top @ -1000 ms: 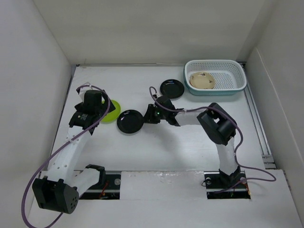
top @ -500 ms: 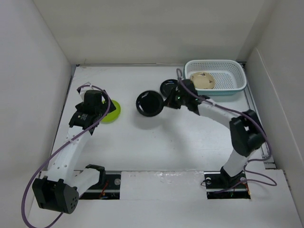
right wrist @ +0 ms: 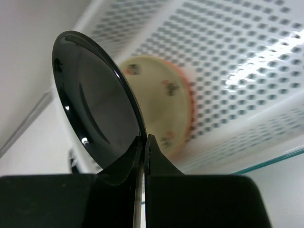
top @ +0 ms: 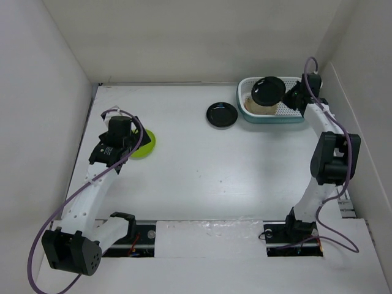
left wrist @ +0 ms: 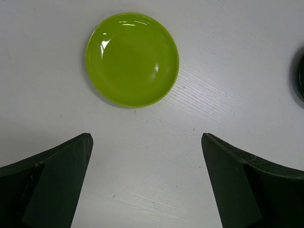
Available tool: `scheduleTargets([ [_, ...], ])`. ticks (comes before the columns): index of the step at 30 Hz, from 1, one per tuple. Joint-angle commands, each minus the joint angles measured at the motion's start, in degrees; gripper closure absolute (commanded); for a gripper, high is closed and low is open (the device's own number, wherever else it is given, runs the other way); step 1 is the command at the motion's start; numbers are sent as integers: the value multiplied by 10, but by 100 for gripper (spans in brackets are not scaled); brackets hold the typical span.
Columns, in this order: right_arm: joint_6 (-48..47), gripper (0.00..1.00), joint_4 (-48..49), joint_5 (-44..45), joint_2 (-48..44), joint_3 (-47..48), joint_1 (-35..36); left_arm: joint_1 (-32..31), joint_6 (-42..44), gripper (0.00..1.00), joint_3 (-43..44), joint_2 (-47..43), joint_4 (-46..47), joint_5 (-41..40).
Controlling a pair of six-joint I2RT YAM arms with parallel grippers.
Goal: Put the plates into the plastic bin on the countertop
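My right gripper (top: 288, 98) is shut on the rim of a glossy black plate (top: 267, 90) and holds it over the left part of the white perforated plastic bin (top: 300, 86). In the right wrist view the black plate (right wrist: 95, 104) stands on edge above a cream plate (right wrist: 166, 104) that lies in the bin (right wrist: 237, 57). A second black plate (top: 222, 114) lies on the countertop (top: 202, 177) left of the bin. A lime green plate (top: 146, 146) lies by my left gripper (top: 125, 147), which is open above the countertop just short of that plate (left wrist: 132, 58).
White walls stand close on the left, back and right. The second black plate shows at the right edge of the left wrist view (left wrist: 300, 76). The arm bases sit on a rail at the near edge (top: 208, 233).
My right gripper has carried the black plate from the middle of the countertop to the right and back, over the bin. The left arm has not moved.
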Motion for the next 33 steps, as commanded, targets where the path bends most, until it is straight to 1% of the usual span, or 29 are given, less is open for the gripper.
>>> scheduleTargets([
  [1,3,100,10,-48,26,12,-25,1,10,0,14,-7,20,8],
  [4,3,100,17,-56,60,36,-44,1,10,0,9,-7,20,13],
  [8,-2,100,10,-63,98,75,-50,1,10,0,9,-7,20,18],
  [12,-13,100,-17,-76,136,119,-55,1,10,0,9,-7,20,18],
  [13,-13,100,-23,-81,142,134,-55,1,15,0,9,-7,20,18],
  [14,-20,97,-28,-81,149,135,-55,1,15,0,9,-7,20,18],
  [16,-20,85,-34,-87,149,141,-55,1,15,0,9,-7,20,18],
  [17,-20,62,-34,-93,142,135,-55,1,15,0,9,-7,20,18],
  [18,-20,53,-24,-93,136,128,-55,1,15,0,9,-2,20,18],
  [19,-20,46,-24,-101,130,117,-55,1,15,0,9,-2,20,18],
  [20,-20,33,-18,-101,116,117,-55,1,15,0,9,-2,20,18],
  [21,-20,27,-18,-101,108,110,-55,1,15,0,9,-2,20,18],
  [22,-20,26,-18,-107,100,110,-48,1,15,0,9,-2,20,18],
  [23,-14,19,-18,-107,91,104,-41,1,15,0,9,-2,20,18],
  [24,-14,0,-18,-107,63,95,-36,1,15,0,9,-2,20,18],
  [26,-21,0,-26,-75,23,65,-10,1,15,0,9,-2,25,18],
  [27,-30,0,-26,-47,-21,53,19,1,15,0,9,-2,25,25],
  [28,-30,0,-21,-47,-41,40,19,1,15,0,9,-2,25,25],
  [29,-35,0,-21,-27,-61,26,34,1,15,0,9,-7,25,25],
  [30,-35,0,-16,-22,-79,-5,64,1,15,0,9,-7,25,25],
  [32,-35,0,-16,-10,-126,-38,93,1,15,0,9,-7,25,25],
  [33,-35,0,-16,-10,-142,-80,115,1,15,0,4,-7,30,32],
])
